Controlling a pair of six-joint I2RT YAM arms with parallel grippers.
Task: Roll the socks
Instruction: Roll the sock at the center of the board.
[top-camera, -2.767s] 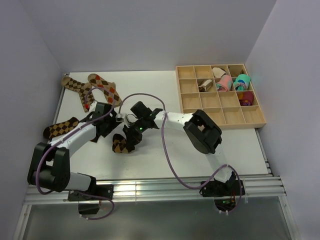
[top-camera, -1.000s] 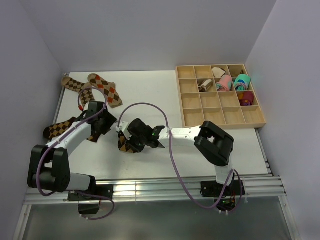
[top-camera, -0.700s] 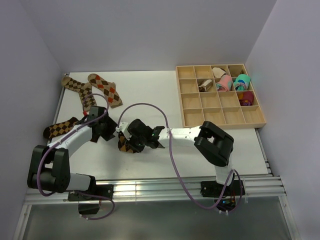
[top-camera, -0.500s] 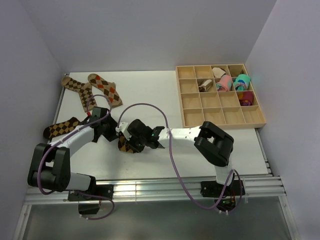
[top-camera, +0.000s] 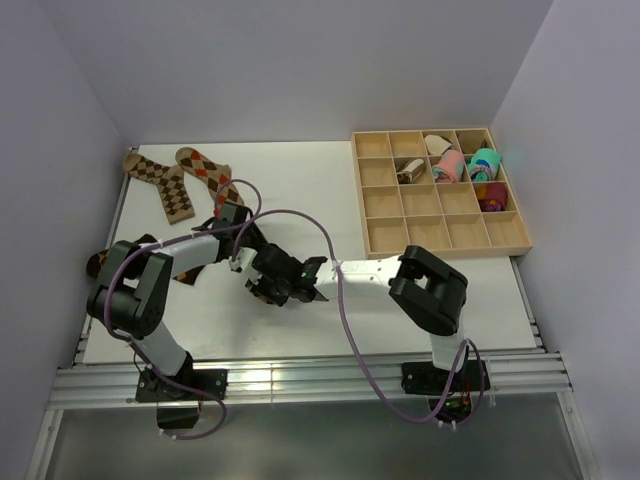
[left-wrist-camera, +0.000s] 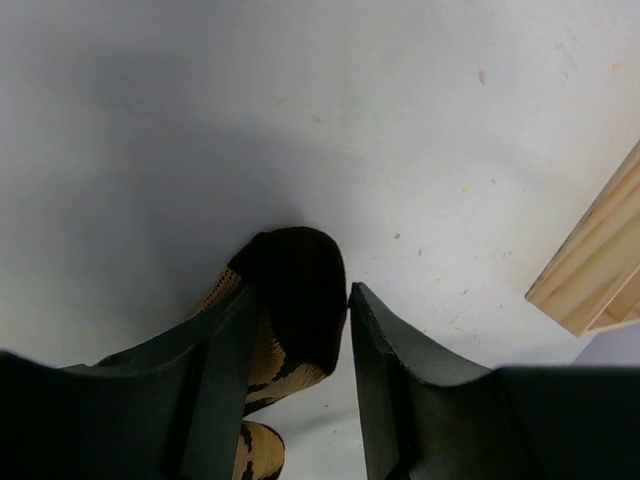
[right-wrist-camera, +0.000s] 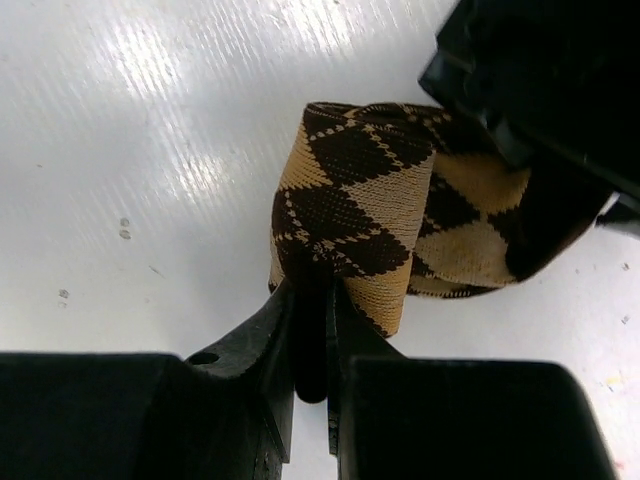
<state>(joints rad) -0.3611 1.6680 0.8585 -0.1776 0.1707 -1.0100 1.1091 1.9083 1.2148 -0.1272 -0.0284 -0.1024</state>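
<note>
Right gripper: clamped tight on a fold of the half-rolled sock, left of centre on the table, toward its near edge.
Sock: tan with dark-brown diamonds, one turn curled, dark tip free.
Axis: we judge the tail runs from that pinch toward the far left, to the left gripper, which is nearer the tip.
Left gripper: fingers half-parted astride the dark tip; gripping or not, we cannot tell.
Far-left corner: flat socks unrolled.
</note>
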